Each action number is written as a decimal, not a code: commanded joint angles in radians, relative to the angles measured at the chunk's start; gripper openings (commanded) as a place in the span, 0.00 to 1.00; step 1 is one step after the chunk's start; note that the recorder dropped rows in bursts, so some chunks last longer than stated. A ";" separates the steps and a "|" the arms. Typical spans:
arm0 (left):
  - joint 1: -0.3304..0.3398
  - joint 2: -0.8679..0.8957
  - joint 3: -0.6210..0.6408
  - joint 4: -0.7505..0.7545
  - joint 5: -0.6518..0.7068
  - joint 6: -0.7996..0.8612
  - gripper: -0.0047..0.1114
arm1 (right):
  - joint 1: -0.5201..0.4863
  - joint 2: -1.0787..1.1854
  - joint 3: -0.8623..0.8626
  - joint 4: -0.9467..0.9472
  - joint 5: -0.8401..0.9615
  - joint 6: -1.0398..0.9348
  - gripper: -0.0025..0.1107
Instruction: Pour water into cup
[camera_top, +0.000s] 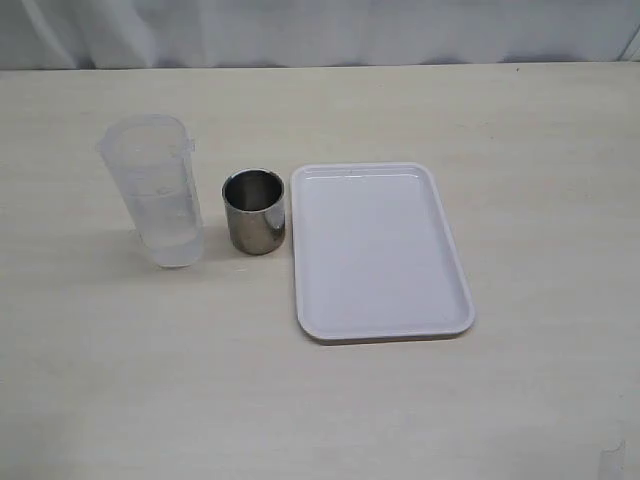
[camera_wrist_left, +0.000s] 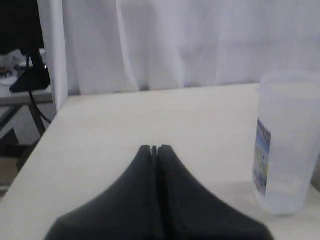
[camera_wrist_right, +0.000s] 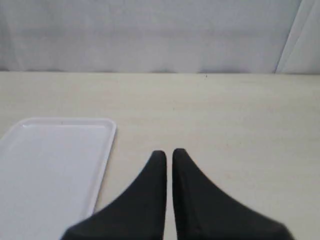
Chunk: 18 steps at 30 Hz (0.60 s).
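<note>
A short shiny steel cup (camera_top: 254, 212) stands upright on the table. Just to its left stands a taller translucent plastic jug (camera_top: 155, 195) with clear water (camera_top: 170, 228) in its lower part. Neither gripper shows in the exterior view. In the left wrist view my left gripper (camera_wrist_left: 154, 148) is shut and empty over bare table. The jug (camera_wrist_left: 285, 145) stands apart from it at the picture's right side, with water (camera_wrist_left: 282, 187) showing low in it. In the right wrist view my right gripper (camera_wrist_right: 169, 152) is shut and empty, with only a thin slit between the fingers.
An empty white rectangular tray (camera_top: 380, 250) lies just right of the cup; it also shows in the right wrist view (camera_wrist_right: 50, 165), beside my right gripper. A white curtain (camera_top: 320, 30) hangs behind the table's far edge. The table's left edge (camera_wrist_left: 35, 150) shows in the left wrist view.
</note>
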 joint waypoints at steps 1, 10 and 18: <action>-0.007 -0.002 0.004 0.003 -0.210 -0.006 0.04 | -0.004 -0.005 0.003 -0.005 -0.165 0.000 0.06; -0.007 -0.002 0.004 0.003 -0.602 -0.008 0.04 | -0.004 -0.005 0.003 -0.005 -0.504 0.000 0.06; -0.007 -0.002 0.004 0.003 -0.806 -0.142 0.04 | -0.004 -0.005 0.003 -0.008 -0.822 0.178 0.06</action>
